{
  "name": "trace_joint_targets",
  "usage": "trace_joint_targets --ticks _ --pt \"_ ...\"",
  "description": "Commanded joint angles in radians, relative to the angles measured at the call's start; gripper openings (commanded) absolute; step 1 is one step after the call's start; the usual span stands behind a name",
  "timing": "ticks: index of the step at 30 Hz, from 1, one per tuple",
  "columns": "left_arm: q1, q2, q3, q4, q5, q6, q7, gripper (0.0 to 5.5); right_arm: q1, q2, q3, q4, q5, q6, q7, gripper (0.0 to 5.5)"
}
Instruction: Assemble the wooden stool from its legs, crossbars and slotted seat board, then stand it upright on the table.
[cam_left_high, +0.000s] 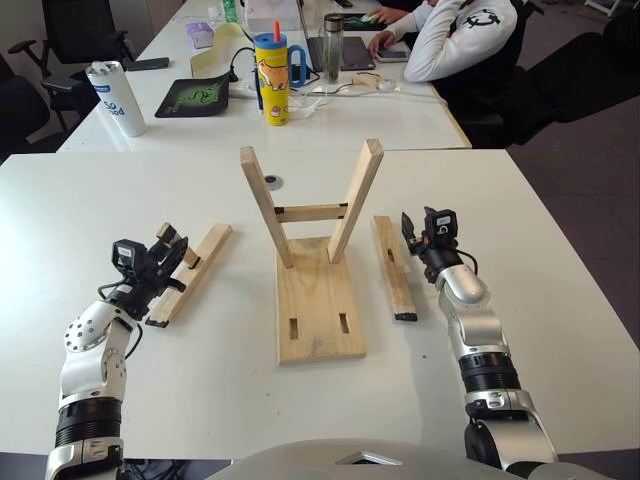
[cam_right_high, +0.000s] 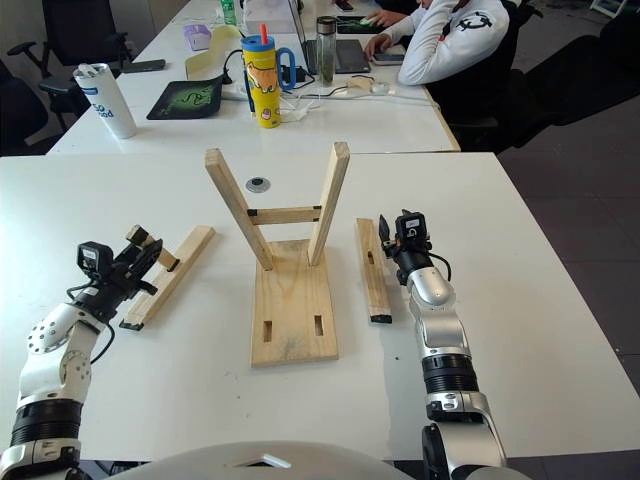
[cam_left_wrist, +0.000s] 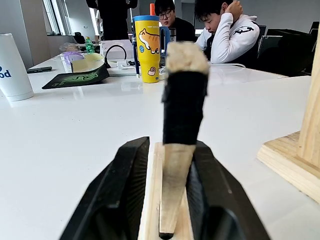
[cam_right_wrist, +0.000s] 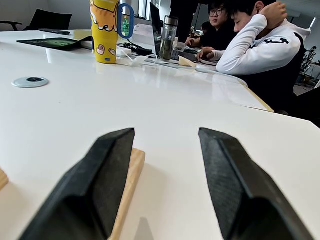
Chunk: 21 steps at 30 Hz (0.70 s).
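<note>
Seat board (cam_left_high: 320, 322) lies flat mid-table w/ two legs (cam_left_high: 263, 205) and a bar (cam_left_high: 311, 213) standing in it, L gripper (cam_left_high: 170, 256) loosely around a short crossbar (cam_left_wrist: 182, 100) over the left loose leg (cam_left_high: 203, 263), R gripper (cam_right_wrist: 166, 137) spread beside the right loose leg (cam_left_high: 394, 270), at its far end.

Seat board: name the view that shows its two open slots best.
Left eye view: the whole seat board lies flat, both slots visible near its near end. The right eye view shows the same. The left wrist view catches one corner, no slots.
</note>
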Motion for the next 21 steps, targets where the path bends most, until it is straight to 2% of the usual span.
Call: trace_joint_targets --ticks 1,4,11,17,21 --pt "-0.008 0.003 0.010 -0.031 0.020 0.017 0.031 1.68 -0.003 0.008 -0.001 -0.008 0.010 -0.004 -0.007 2.38" --pt "-0.025 0.000 0.022 -0.107 0.003 0.034 0.062 1.68 0.001 0.010 0.000 -0.012 0.009 -0.002 -0.008 2.38" --pt "-0.172 -0.020 0.069 -0.474 -0.146 0.197 0.249 1.68 0.008 0.021 -0.004 -0.031 0.017 0.012 -0.011 2.38" --pt "-0.342 0.021 0.113 -0.568 -0.236 0.295 0.330 0.73 0.013 0.028 -0.002 -0.038 0.011 0.011 -0.017 2.38" --pt "-0.388 0.051 0.119 -0.546 -0.238 0.318 0.322 0.18 0.022 0.032 -0.001 -0.042 0.010 0.006 -0.022 2.38"
